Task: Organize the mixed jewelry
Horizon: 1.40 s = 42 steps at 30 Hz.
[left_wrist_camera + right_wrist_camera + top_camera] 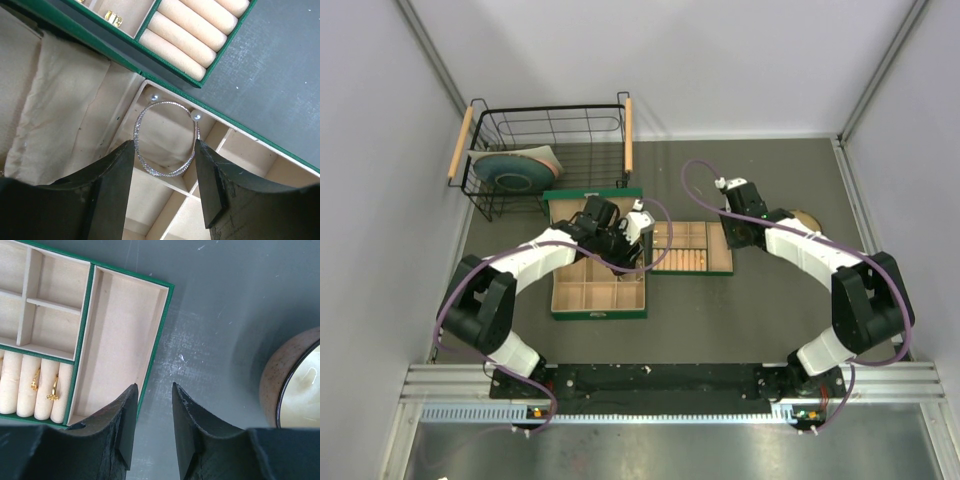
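The silver bracelet (145,165), a thin hoop with two small bead ends, hangs over the corner compartment of the green box (598,314), its lower edge crossing a divider. My left gripper (165,142) has a fingertip against each side of the hoop at its widest. In the left wrist view a gold ring (114,19) lies in a compartment of the green tray (692,272). Two more gold rings (35,380) sit in the tray's padded rolls. My right gripper (154,387) hangs open and holds nothing, over the table just past the tray's right edge. Both the left gripper (625,250) and the right gripper (735,235) show from above.
A round tan bowl (295,380) stands on the table right of the tray, partly behind my right arm in the top view. A black wire basket (550,125) with a plate (515,170) stands at the back left. The box's lid (592,195) stands open behind it.
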{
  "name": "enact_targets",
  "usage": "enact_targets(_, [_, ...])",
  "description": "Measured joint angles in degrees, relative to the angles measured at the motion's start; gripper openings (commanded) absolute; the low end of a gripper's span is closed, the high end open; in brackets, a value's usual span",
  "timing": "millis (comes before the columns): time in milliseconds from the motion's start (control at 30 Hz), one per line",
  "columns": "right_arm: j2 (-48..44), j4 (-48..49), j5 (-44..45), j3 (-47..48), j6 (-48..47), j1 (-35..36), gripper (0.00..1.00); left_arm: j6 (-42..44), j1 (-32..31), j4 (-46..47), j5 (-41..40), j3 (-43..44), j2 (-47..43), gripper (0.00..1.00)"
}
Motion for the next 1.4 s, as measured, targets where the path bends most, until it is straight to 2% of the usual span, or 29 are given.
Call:
enact_targets(800, [0.0, 0.4, -0.2, 0.0, 0.0, -0.2, 0.34, 0.6, -1.3, 4.0, -3.4, -4.6, -0.2, 0.56])
enact_targets(1033, [0.5, 0.6, -0.2, 0.0, 0.0, -0.2, 0.34, 0.6, -1.4, 3.7, -4.1, -4.9, -3.5, 0.62])
enact_targets(1067, [0.9, 0.8, -0.2, 0.0, 0.0, -0.2, 0.34, 0.6, -1.4, 3.5, -4.1, -4.9, -4.3, 0.67])
enact_targets(1100, [1.4, 0.9, -0.2, 0.0, 0.0, -0.2, 0.34, 0.6, -1.4, 3.4, -4.1, -4.8, -5.1, 0.69])
enact_targets(1400, [6.8, 1.7, -0.2, 0.2, -0.1, -0.2, 0.31, 0.8, -1.5, 1.4, -4.3, -3.2, -10.8, 0.7])
